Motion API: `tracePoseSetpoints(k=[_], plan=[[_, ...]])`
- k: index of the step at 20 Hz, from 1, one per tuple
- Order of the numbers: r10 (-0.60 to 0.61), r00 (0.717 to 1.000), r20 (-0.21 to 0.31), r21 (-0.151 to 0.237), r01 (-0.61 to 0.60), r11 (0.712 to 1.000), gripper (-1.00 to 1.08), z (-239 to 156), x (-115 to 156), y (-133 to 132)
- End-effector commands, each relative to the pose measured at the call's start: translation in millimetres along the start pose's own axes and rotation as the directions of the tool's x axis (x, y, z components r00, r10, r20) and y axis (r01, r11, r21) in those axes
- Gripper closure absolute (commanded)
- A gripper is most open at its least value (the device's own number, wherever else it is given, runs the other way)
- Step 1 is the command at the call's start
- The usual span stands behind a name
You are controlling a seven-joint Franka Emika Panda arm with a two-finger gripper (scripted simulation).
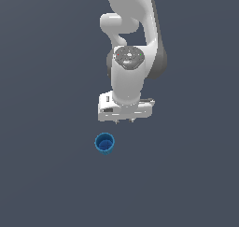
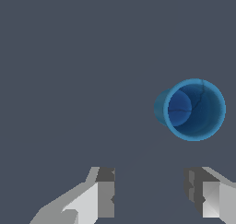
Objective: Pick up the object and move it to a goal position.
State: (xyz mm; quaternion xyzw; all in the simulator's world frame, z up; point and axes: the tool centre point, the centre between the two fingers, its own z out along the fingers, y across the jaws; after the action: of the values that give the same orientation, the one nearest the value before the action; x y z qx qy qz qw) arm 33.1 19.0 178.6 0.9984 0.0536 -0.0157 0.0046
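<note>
A small bright blue round cup [image 1: 104,143] stands upright on the dark grey floor, its hollow darker inside showing. My white gripper [image 1: 125,121] hangs above the floor, a short way behind the cup and toward the exterior view's right, apart from it. In the wrist view the cup [image 2: 193,109] lies beyond my gripper [image 2: 150,195], off to one side, not between the fingers. The two fingers [image 2: 105,191] stand apart with nothing between them, so the gripper is open and empty.
The white arm [image 1: 133,44] rises behind the gripper. A plain dark grey floor [image 1: 46,174] surrounds the cup on all sides, with no other objects in view.
</note>
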Motion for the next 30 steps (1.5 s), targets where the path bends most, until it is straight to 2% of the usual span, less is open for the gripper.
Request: tracePoseSetpoints(k=[1, 18, 30], plan=[[-0.014, 1.000, 0.023, -0.003, 0.014, 1.000, -0.20, 6.0, 7.1, 4.1], [-0.110, 0.974, 0.198, -0.009, 0.114, 0.993, -0.20, 58.9, 45.2, 37.7], [-0.135, 0.958, 0.252, -0.005, 0.141, 0.990, -0.20, 76.8, 50.2, 48.1]])
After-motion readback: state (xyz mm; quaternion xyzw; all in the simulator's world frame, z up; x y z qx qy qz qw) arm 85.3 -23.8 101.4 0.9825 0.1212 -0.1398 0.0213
